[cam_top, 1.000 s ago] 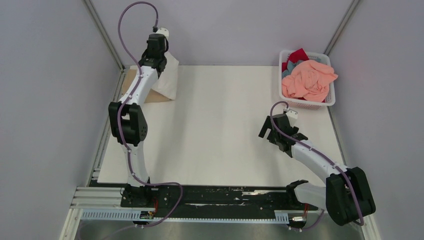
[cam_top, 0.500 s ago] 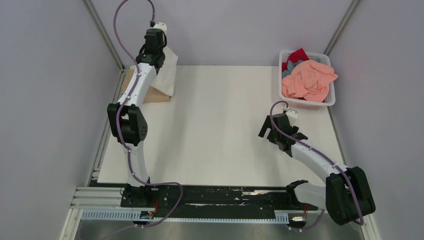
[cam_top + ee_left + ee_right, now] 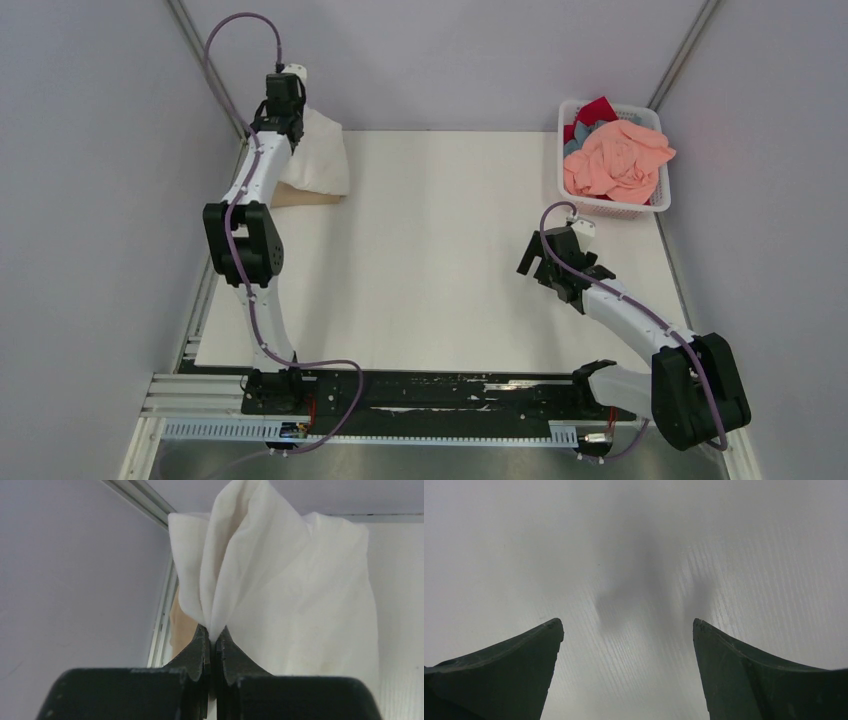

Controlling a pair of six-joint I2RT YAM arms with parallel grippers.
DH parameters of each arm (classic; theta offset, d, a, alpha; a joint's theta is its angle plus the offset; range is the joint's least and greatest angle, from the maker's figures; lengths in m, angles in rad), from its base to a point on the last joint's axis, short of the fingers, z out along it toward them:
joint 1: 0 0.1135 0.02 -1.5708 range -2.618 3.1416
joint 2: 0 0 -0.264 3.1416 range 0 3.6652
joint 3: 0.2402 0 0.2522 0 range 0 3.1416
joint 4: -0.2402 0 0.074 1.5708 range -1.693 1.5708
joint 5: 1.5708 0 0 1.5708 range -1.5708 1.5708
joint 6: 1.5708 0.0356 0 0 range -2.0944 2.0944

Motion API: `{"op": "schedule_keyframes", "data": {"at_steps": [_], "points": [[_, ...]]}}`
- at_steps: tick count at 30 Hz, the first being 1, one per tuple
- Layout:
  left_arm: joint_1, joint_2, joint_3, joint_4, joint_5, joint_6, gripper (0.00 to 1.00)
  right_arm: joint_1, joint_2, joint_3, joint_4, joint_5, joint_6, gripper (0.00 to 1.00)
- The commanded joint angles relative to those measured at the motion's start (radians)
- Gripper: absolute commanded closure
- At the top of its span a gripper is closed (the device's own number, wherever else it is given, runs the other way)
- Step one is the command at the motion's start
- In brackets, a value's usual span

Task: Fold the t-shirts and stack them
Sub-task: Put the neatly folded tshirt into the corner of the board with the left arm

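Note:
My left gripper (image 3: 287,112) is at the far left corner, shut on a pinch of the white t-shirt (image 3: 320,155), which hangs and drapes from it. In the left wrist view the jaws (image 3: 214,635) are closed on the white t-shirt (image 3: 290,590). Under it lies the tan t-shirt (image 3: 300,197), a strip of which also shows in the left wrist view (image 3: 181,625). The salmon pink t-shirt (image 3: 615,160), a red t-shirt (image 3: 597,107) and a grey-blue t-shirt (image 3: 580,138) lie in the basket. My right gripper (image 3: 540,258) is open and empty over the bare table (image 3: 624,570).
The white lattice basket (image 3: 660,195) stands at the far right. Grey walls close in on the left, back and right, with a metal rail (image 3: 162,610) along the table's left edge. The white table (image 3: 440,250) lies between the arms.
My left gripper has moved left, carrying the white t-shirt with it. The right arm has not moved.

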Motion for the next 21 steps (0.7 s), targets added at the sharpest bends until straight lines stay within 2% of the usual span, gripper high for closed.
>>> {"op": "schedule_keyframes", "data": {"at_steps": [1,6,10,12,13,14,15,16,18,21], "points": [[0.078,0.031,0.001,0.050,0.094,-0.011,1.00,-0.005,0.003,0.034,0.026,0.031,-0.010,0.00],[0.127,0.098,0.027,0.050,0.153,-0.019,1.00,-0.005,0.013,0.039,0.024,0.027,0.001,0.00],[0.150,0.171,0.085,0.042,0.116,-0.026,1.00,-0.004,0.029,0.047,0.019,0.021,0.008,0.00],[0.156,0.211,0.132,0.019,0.061,-0.039,0.80,-0.005,0.034,0.051,0.016,0.022,0.012,0.00],[0.157,0.231,0.148,0.010,0.037,-0.048,0.74,-0.005,0.036,0.054,0.015,0.024,0.015,0.00],[0.159,0.238,0.174,-0.007,0.002,-0.067,0.40,-0.005,0.037,0.059,0.011,0.026,0.017,0.00],[0.160,0.243,0.186,-0.014,-0.012,-0.078,0.20,-0.005,0.036,0.062,0.008,0.027,0.017,0.00],[0.161,0.241,0.202,-0.025,-0.039,-0.102,0.05,-0.005,0.033,0.066,0.005,0.028,0.018,0.00],[0.161,0.213,0.216,-0.048,-0.056,-0.141,0.01,-0.004,0.019,0.075,-0.007,0.029,0.021,0.00],[0.161,0.109,0.186,-0.067,-0.038,-0.248,0.00,-0.005,-0.029,0.068,-0.021,0.025,0.027,0.00]]}}
